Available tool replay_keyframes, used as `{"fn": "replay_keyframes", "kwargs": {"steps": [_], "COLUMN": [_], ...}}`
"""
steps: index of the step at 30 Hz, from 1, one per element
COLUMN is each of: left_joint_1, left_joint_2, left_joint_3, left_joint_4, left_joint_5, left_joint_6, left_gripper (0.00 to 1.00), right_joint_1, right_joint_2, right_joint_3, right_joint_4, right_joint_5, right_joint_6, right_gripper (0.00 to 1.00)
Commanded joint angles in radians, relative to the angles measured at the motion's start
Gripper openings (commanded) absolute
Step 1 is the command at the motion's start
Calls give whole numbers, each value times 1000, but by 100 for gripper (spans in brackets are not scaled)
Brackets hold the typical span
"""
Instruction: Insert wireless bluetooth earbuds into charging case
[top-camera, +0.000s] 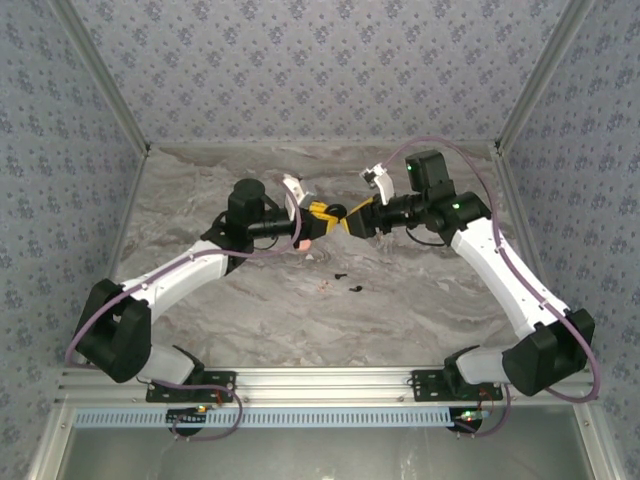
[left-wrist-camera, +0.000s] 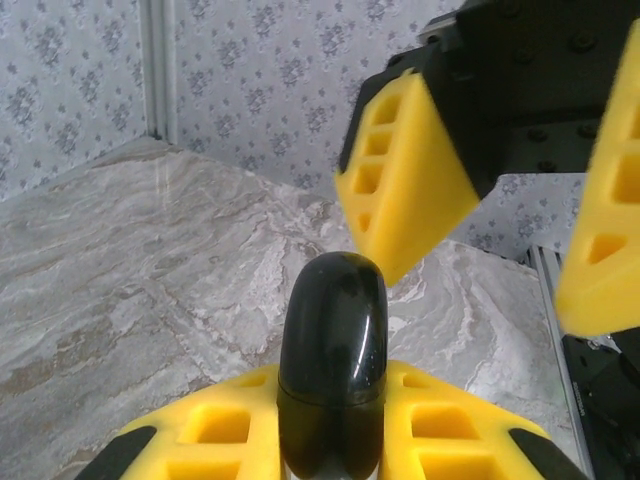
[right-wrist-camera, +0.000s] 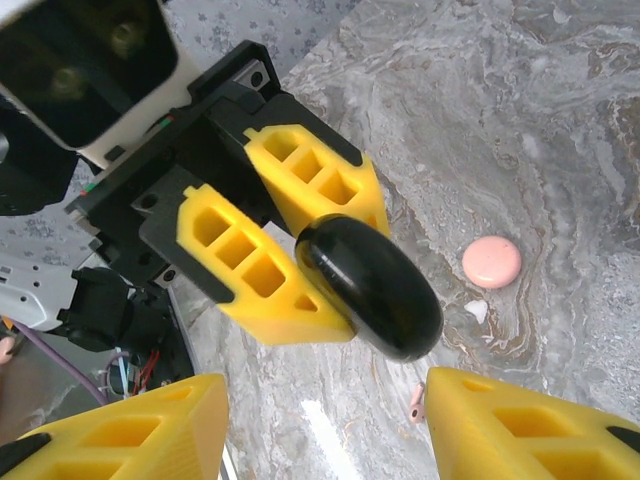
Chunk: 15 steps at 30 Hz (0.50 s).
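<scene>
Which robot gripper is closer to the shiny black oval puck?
Left. The left gripper is shut on the shiny black oval puck, pinching one end. The right gripper hangs open just beside it, not touching.

High rear overview; two close, opposed wrist views, black puck common to both.

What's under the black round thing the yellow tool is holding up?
Just marble table, with a pink disc off to the side. The black puck covers the spot straight beneath itself.
</scene>
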Motion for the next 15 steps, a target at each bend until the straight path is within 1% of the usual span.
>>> {"fn": "replay_keyframes", "kwargs": {"steps": [1,7,15], "left_joint_1": [-13,-32,-41], "left_joint_2": [-11,-14,-21], "left_joint_3": [4,1,0], "left_joint_4": [52,51,23], "left_joint_5": [59,82,91], "left_joint_6": [42,57,81], "left_gripper": [20,19,19], "right_joint_1": [6,9,0], "right_joint_2": [18,33,36], "right_joint_3": [42,58,54], "right_joint_4": [-37,-41,-21], "right_joint_5": [27,53,133], "right_joint_6": [-31,-33,0], "right_gripper": [56,56,55]}}
